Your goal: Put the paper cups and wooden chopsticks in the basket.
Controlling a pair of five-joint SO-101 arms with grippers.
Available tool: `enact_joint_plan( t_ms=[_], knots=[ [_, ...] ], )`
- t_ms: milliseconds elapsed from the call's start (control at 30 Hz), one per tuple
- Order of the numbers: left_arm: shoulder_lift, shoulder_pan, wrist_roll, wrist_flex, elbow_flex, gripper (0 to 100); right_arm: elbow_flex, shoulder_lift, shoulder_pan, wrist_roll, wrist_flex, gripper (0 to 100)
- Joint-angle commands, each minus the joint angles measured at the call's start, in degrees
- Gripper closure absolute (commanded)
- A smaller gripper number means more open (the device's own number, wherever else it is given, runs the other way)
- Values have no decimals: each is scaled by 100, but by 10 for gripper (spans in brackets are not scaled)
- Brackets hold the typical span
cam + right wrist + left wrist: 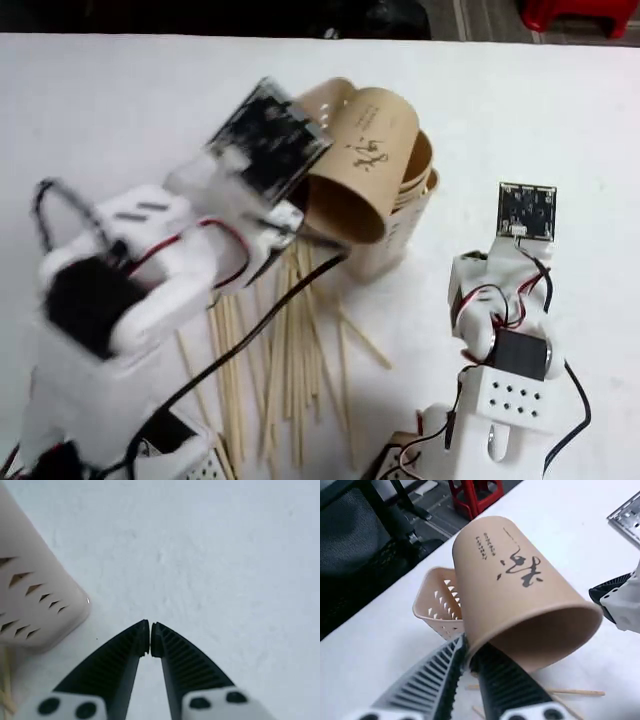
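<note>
Brown paper cup [520,595] hangs tilted at the basket [437,611], left gripper [468,653] clamping its rim; right gripper [150,637] pinched shut, empty, beside the basket.

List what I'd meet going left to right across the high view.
Left arm → wooden chopsticks → paper cup → right arm. The basket overlaps the cup, so it is left out.

1. The paper cup [530,605] bears a dark brush-stroke mark [520,569] on its side, which cannot be read as a word.
2. Beside it runs a row of small print [485,545], too fine to read.
</note>
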Motion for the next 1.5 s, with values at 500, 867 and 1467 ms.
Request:
enact_joint_plan(
  t_ms=[500, 867, 1467],
  knots=[
    [936, 48, 510, -730, -879, 786, -44, -127, -4, 9, -101, 977],
    [2062, -382, 527, -1864, -932, 786, -44, -127, -4, 9, -101, 977],
    [2044, -426, 527, -1319, -1688, 786, -44, -136, -4, 9, -101, 977]
  ],
)
